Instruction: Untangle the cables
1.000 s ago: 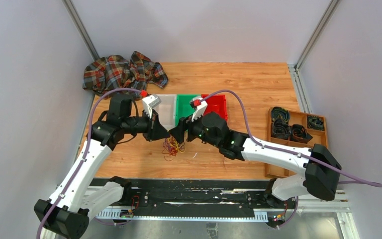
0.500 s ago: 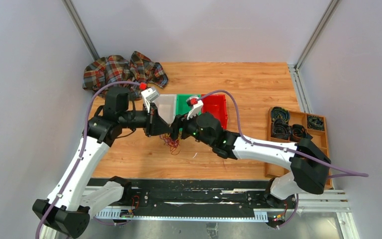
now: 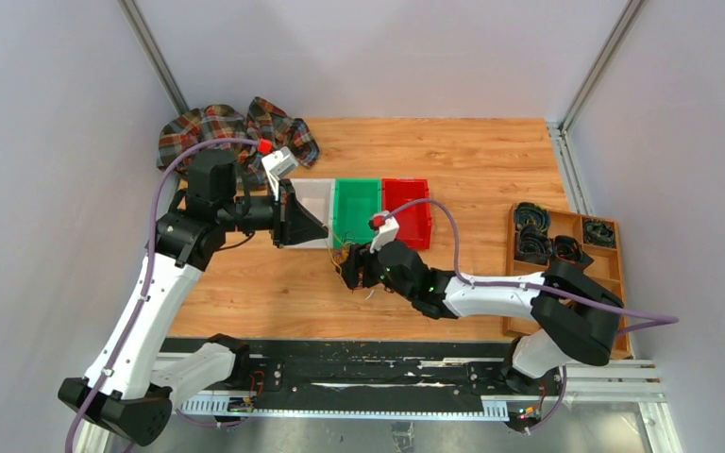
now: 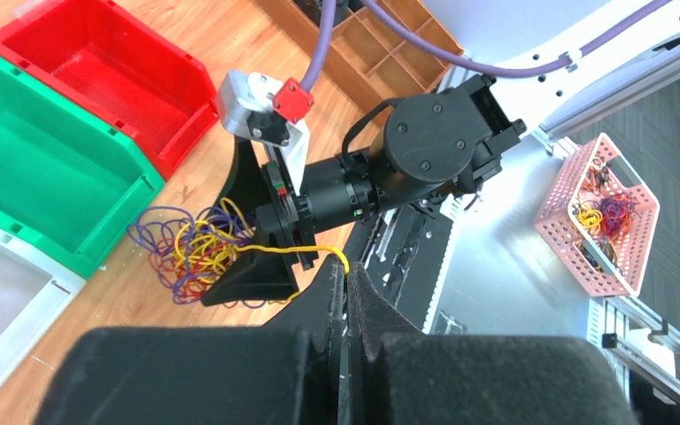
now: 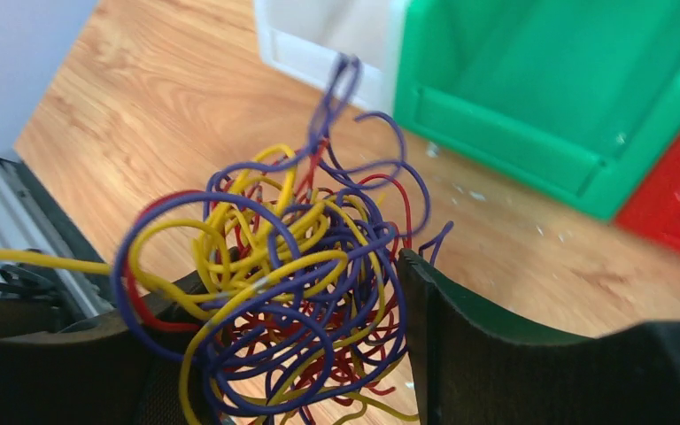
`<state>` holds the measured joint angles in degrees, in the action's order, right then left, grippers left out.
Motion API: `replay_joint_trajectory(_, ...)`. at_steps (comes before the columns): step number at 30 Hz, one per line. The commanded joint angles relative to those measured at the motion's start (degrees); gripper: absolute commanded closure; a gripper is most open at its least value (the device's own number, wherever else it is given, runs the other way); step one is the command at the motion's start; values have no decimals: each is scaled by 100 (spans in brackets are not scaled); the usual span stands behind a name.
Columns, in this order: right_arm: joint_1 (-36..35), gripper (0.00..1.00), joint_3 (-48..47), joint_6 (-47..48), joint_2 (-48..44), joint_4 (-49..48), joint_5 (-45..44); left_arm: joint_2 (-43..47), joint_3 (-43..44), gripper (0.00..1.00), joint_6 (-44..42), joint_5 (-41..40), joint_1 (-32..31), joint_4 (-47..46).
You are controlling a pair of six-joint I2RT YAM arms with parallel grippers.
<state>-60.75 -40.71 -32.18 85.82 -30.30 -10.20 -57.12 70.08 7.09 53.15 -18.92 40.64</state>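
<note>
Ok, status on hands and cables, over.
Left hand shut on yellow cable, strand taut. Right hand open, straddling the tangle. Green bin close beside it.

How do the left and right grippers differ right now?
The left gripper is shut, pinching one yellow cable; the right gripper stands wide around the whole tangle. The left gripper hangs by the white bin; the right gripper sits before the green bin. The yellow cable links both.

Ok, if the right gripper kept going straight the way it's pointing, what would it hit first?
The cable tangle, bunched between its fingers; beyond that, probably the wooden table.
</note>
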Motion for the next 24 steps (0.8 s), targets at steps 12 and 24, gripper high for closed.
replay_joint_trajectory(12,-77,33,1543,-636,-188,-456,-488,-233,1530,99,-100,-207,-48,21)
replay_joint_trajectory(24,-77,32,2037,-1009,40,-573,-385,-518,3128,100,-700,-962,-42,412)
